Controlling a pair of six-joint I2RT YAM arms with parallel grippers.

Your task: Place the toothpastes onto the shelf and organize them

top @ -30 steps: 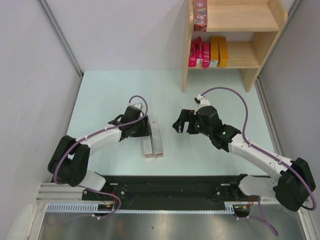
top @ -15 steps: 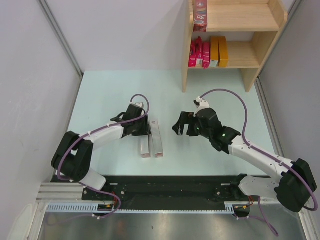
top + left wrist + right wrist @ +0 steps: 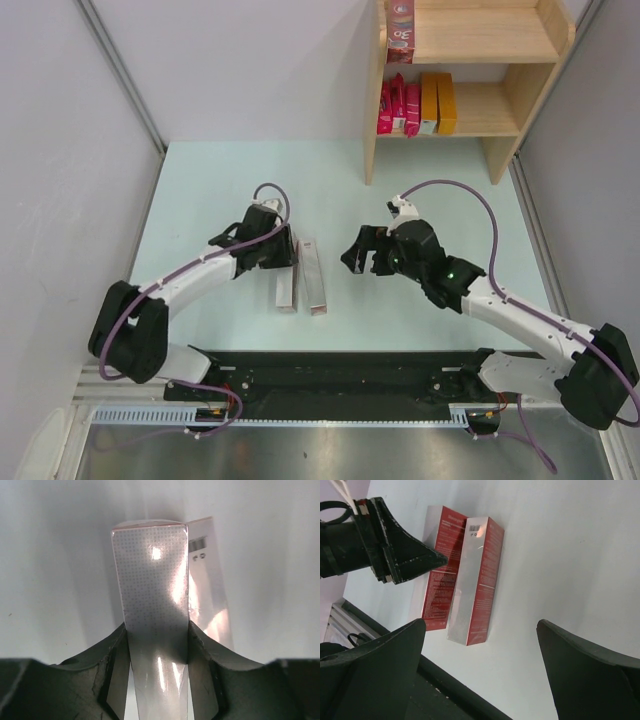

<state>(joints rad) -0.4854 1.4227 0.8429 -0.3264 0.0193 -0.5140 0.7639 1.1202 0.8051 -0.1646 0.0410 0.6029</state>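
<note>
On the pale tabletop [image 3: 200, 180], the left gripper [image 3: 287, 262] has just been closed on one silver carton [image 3: 152, 580], so transfer to the shelf [image 3: 490, 40] can be started; the right gripper [image 3: 362, 258] is held open.

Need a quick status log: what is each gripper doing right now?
Left gripper: closed on the left silver carton.
Right gripper: open, holding nothing.

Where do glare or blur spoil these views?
Left wrist: glare spots on the silver carton, left fingers out of focus. Right wrist: sheen on the barcoded carton, right fingers blurred and dark. Top view: evenly lit, sharp.
</note>
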